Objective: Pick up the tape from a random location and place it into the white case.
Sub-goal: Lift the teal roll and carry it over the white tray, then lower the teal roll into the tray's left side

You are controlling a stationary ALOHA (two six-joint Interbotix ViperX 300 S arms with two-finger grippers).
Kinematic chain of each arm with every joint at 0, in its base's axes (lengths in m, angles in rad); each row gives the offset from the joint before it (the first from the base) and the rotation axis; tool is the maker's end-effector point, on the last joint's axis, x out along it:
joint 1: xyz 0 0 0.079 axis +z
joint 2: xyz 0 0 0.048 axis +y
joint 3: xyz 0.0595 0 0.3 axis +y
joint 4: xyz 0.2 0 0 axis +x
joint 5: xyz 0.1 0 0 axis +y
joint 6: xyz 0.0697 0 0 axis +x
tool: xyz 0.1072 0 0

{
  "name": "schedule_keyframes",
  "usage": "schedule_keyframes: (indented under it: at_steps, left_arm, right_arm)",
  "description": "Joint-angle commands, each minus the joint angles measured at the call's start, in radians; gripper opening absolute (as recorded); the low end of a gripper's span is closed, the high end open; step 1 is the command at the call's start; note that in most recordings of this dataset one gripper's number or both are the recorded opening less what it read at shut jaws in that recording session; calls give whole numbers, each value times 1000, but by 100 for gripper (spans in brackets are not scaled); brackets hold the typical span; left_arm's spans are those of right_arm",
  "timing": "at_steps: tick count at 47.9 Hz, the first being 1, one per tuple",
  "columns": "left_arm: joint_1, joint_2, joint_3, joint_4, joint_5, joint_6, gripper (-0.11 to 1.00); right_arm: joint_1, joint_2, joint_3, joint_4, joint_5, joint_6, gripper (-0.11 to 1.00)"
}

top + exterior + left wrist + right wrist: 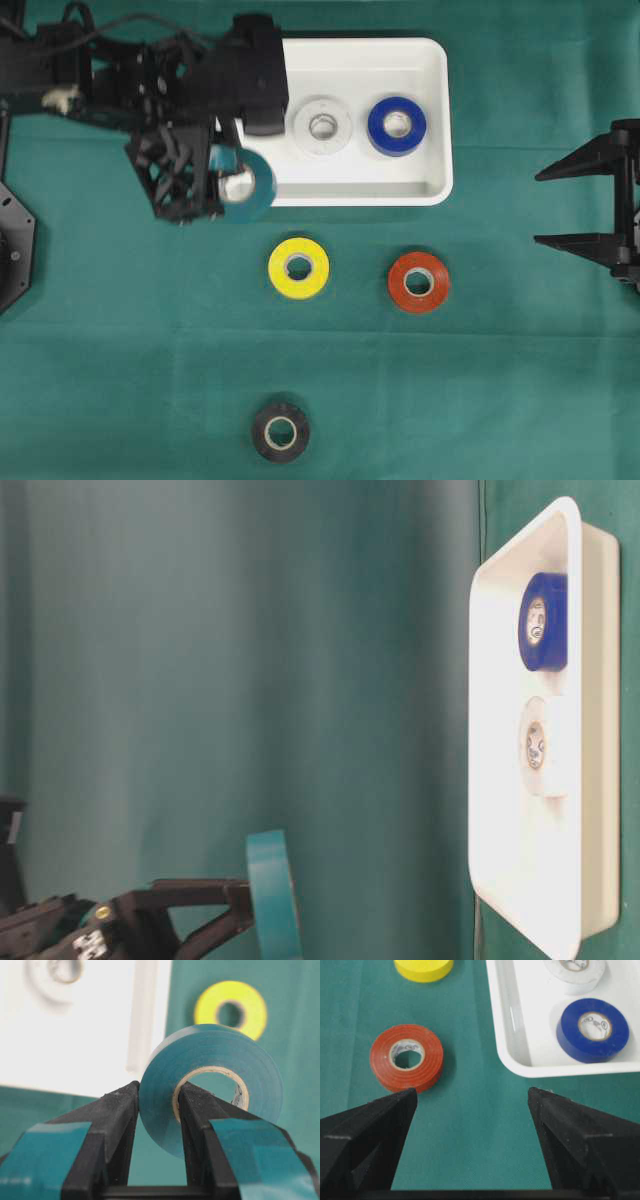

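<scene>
Teal tape roll [250,185], gripped by the left gripper [222,180] at the lower left corner of the white case [440,120], where the overhead view shows it overlapping the case's rim while the left arm covers the corner itself. Left wrist view: one finger [117,1115] presses the outer face of the roll [210,1085] and the other [192,1110] passes through its core, so the jaws are clenched on the roll's wall; the case rim [142,1020] and a yellow roll [231,1007] lie beyond. Table-level view: the teal roll [272,895] appears edge-on at the tip of the gripper [235,910], apart from the case [590,730], a separation the overhead view does not reveal. Within the case, a white roll [322,126] and a blue roll [397,125] lie flat side by side; the table-level view shows both against the tray floor. On the green cloth [520,380], only the overhead view takes in the yellow roll [298,268], a red roll [419,282] and a black roll [280,431] nearer the front edge. Right gripper [575,205], at the right edge, jaws spread wide and holding nothing; its wrist view frames the red roll [406,1057] and the blue roll [592,1030] beyond the parted fingers [367,1135]
</scene>
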Motion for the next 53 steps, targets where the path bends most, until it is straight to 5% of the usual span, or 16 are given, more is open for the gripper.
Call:
schedule_keyframes:
  at_steps: [1, 22, 53]
  left_arm:
    - [35, -9, -12, 3, -9, 3, 19]
    - [163, -5, -14, 3, -21, 26, 19]
    - [179, 104, -127, 3, -49, 72, 19]
  right_arm:
    - [0, 5, -29, -3, -5, -2, 87]
    - [0, 5, -28, -3, -5, -2, 87]
    - [0, 5, -28, -3, -2, -2, 87]
